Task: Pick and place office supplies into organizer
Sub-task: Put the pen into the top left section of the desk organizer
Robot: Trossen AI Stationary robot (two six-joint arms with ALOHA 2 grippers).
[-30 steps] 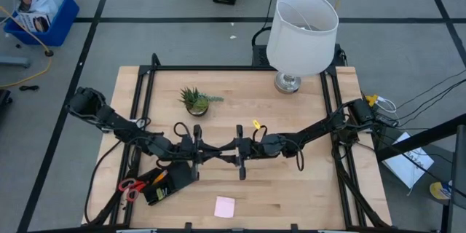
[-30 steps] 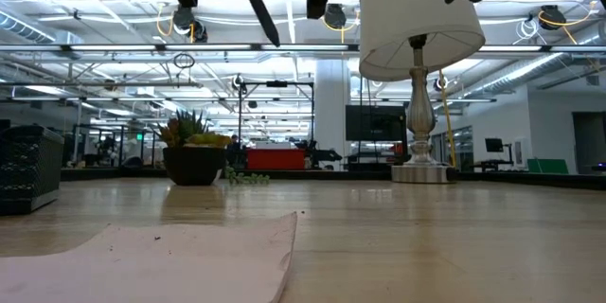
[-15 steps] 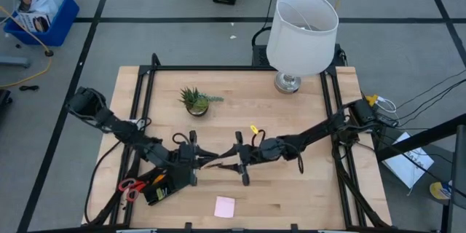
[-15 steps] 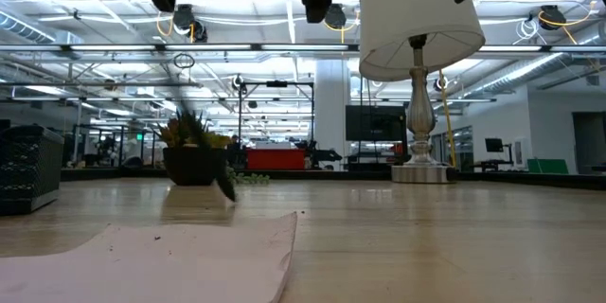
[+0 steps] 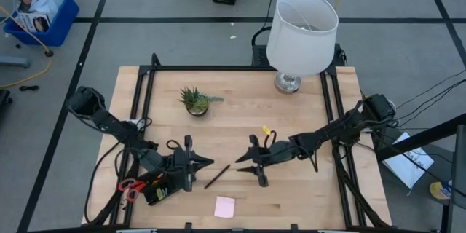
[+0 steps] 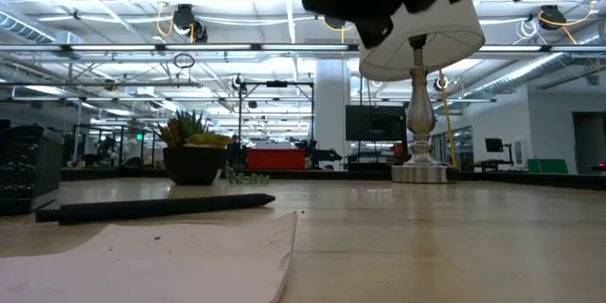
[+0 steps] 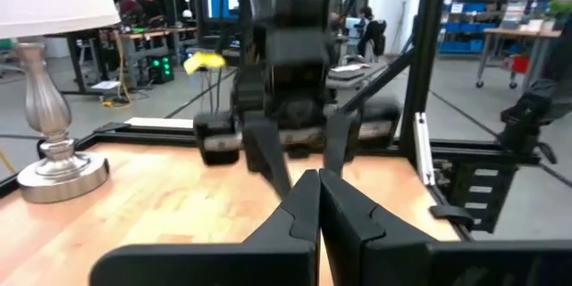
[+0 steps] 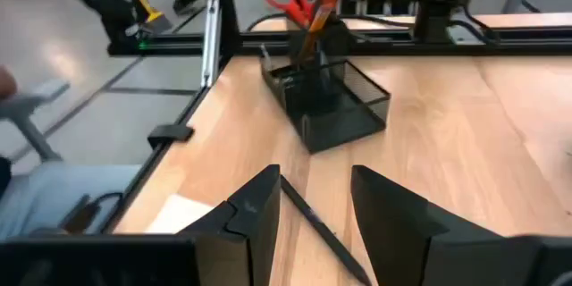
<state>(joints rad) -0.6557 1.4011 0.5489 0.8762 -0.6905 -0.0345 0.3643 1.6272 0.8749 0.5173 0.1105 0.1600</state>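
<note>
A thin black pen lies flat on the wooden table between my two grippers; the low view shows the pen behind the pink sticky-note pad. My left gripper is shut and empty, level, just left of the pen. My right gripper stands open above the pen's far end, and the pen shows between its fingers without touching them. The black mesh organizer stands at the near left with red-handled scissors and orange pencils in it.
The pink pad lies near the front edge. A small potted plant stands at the far left of centre and a white-shaded lamp at the far right. Black rails run along the table's sides.
The pen, held up in the air where the two grippers met, has dropped and now lies flat on the table. My left gripper has drawn back toward the near left, my right gripper toward the near right and tipped downward, so a gap stands between them.
</note>
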